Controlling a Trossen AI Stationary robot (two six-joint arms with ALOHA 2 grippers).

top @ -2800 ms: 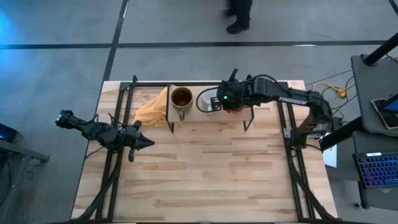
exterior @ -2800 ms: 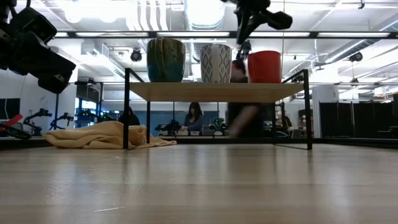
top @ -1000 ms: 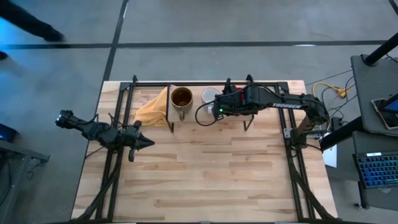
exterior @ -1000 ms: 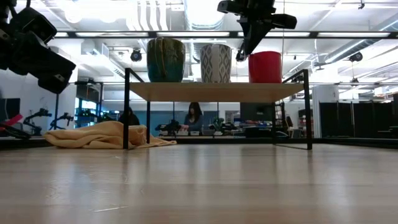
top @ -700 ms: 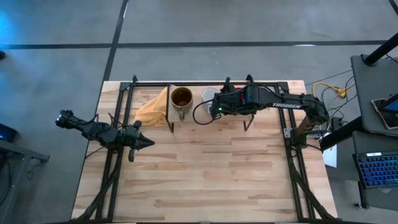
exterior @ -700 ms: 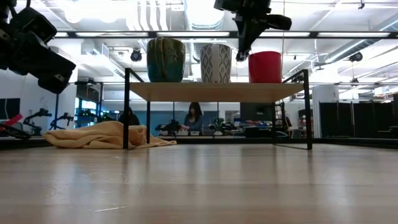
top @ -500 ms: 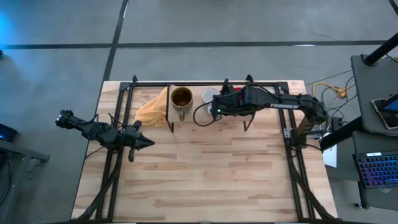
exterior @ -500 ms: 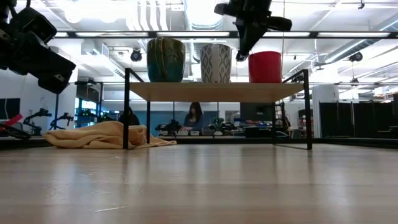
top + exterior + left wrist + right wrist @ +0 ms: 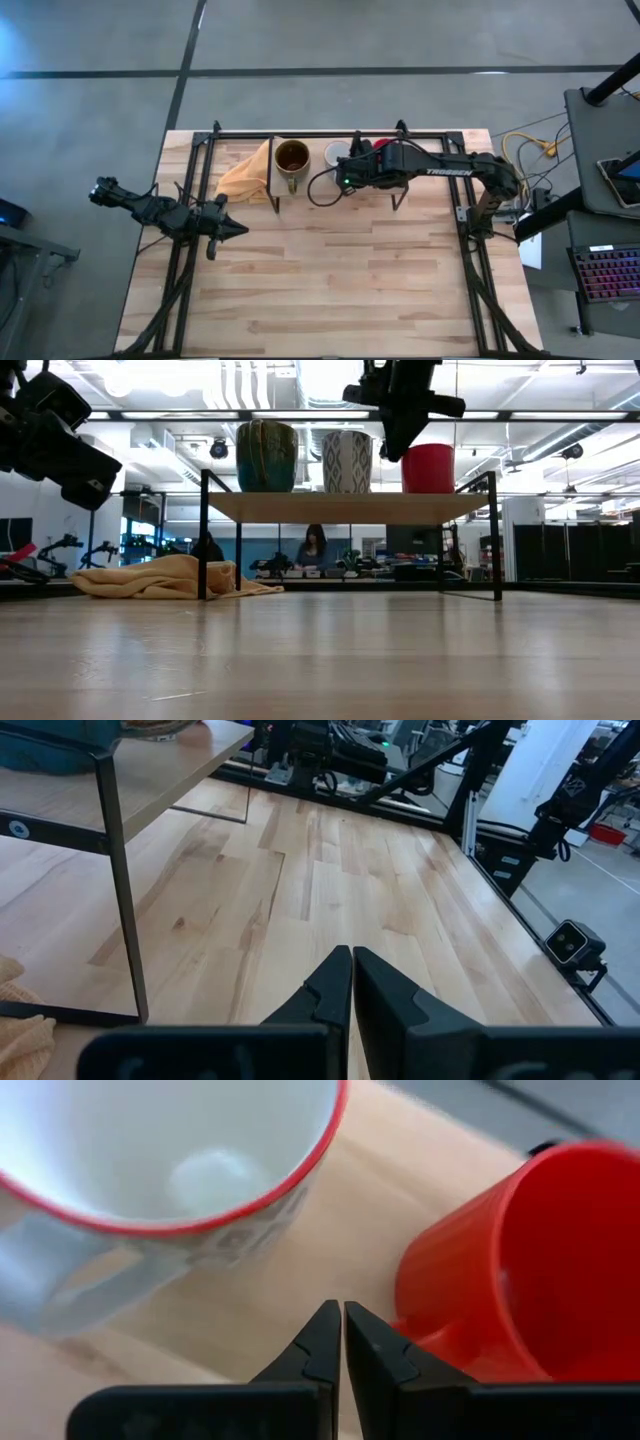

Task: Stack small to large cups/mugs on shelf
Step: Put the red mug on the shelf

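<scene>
A: Mugs, three, on the shelf [image 9: 345, 506]: the red mug [image 9: 520, 1265], plain, and the white mug [image 9: 160, 1170], red-rimmed, pale patterned wall. Position?

B: Either side of the right gripper [image 9: 335, 1342], tips pressed together over bare board between them. Beyond the white one, the brownish-olive mug [image 9: 292, 160].

A: Left gripper [image 9: 351, 982]?

B: Tips together, raised over the table, well apart.

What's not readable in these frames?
- Red mug, high view: mostly covered by the right arm; only a sliver shows.
- Red mug's handle: not clear in the right wrist or low view.
- Right gripper: the low view shows only a dark silhouette.
- Olive mug, left wrist view: cut off by the picture's edge.
</scene>
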